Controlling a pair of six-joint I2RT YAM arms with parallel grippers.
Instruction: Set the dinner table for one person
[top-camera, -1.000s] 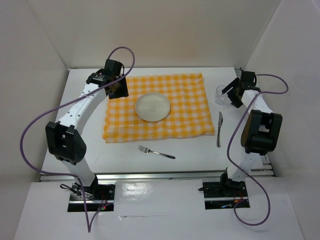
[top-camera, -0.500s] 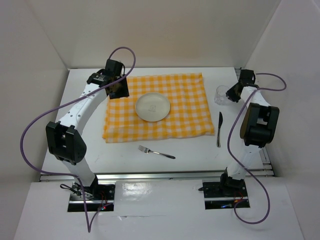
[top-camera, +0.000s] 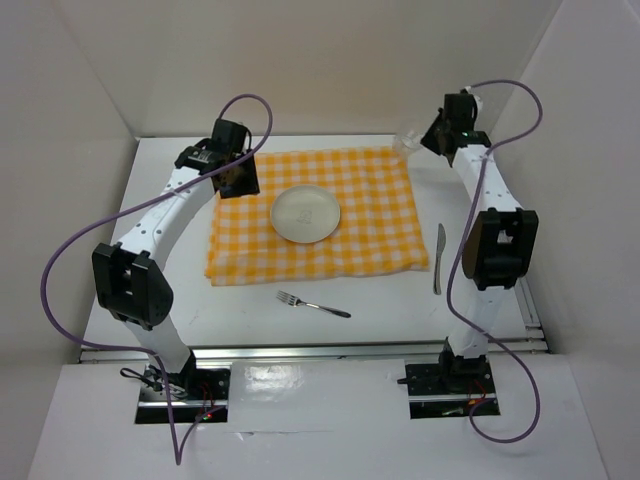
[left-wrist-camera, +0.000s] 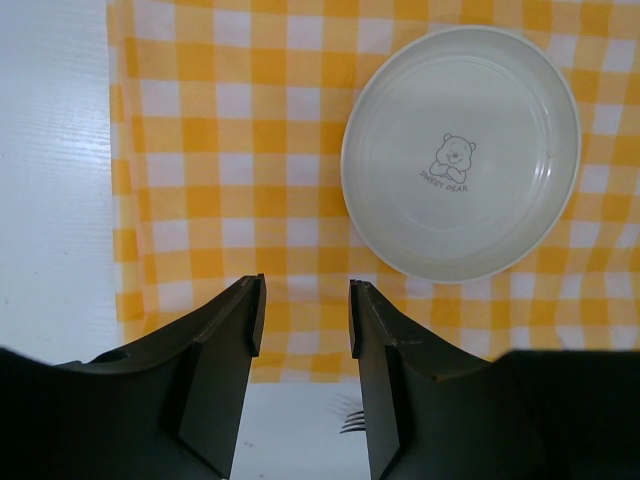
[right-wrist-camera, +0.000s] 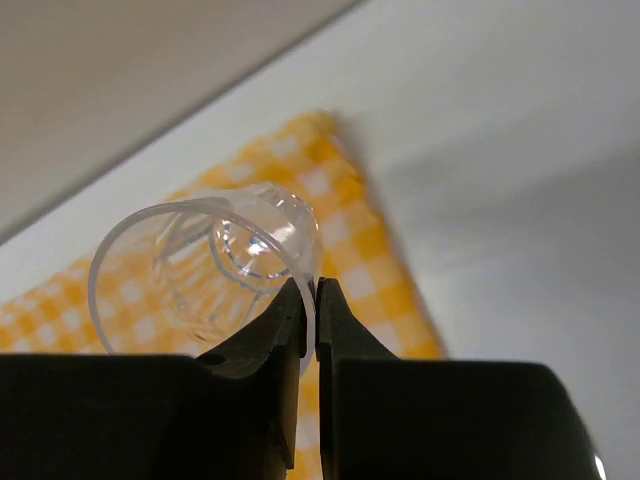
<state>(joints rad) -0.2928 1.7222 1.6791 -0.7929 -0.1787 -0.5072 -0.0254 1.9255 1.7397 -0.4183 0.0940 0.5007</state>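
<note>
A yellow-and-white checked cloth (top-camera: 312, 214) lies on the white dinner table (top-camera: 180, 300), with a white plate (top-camera: 306, 214) on it. A fork (top-camera: 312, 303) lies in front of the cloth and a knife (top-camera: 438, 257) to its right. My right gripper (right-wrist-camera: 314, 290) is shut on the rim of a clear glass (right-wrist-camera: 205, 265), held tilted in the air above the cloth's far right corner (top-camera: 408, 143). My left gripper (left-wrist-camera: 303, 310) hovers open over the cloth's left part, the plate (left-wrist-camera: 460, 165) ahead of it, nothing between its fingers.
White walls close in the table at the back and both sides. Metal rails (top-camera: 330, 350) run along the near edge by the arm bases. Purple cables (top-camera: 250, 110) loop off both wrists. Fork tines (left-wrist-camera: 350, 418) show just below the cloth's near edge.
My right gripper closed on the glass's rim at the table's right side and carried it up and left to the cloth's far right corner. The left arm stayed still.
</note>
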